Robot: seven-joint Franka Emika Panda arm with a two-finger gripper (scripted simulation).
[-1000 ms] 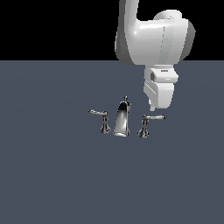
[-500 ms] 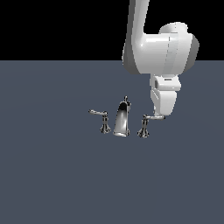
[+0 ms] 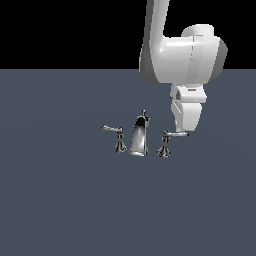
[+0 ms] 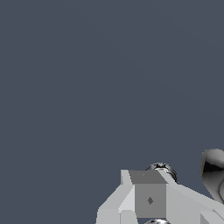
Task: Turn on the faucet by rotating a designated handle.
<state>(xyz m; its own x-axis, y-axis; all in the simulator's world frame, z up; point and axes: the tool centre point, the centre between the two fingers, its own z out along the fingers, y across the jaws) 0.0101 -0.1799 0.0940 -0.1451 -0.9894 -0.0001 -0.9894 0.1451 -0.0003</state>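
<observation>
With the claw [image 3: 185,131] low at the outer tip of the handle [image 3: 169,139], the lever on the exterior view's right of the faucet [image 3: 140,136], its spread impossible to tell, a glancing push could slip off the thin chrome tip.

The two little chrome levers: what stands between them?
In the exterior view, the faucet's curved spout stands between the left-hand lever and the handle, where the gripper hangs.
</observation>
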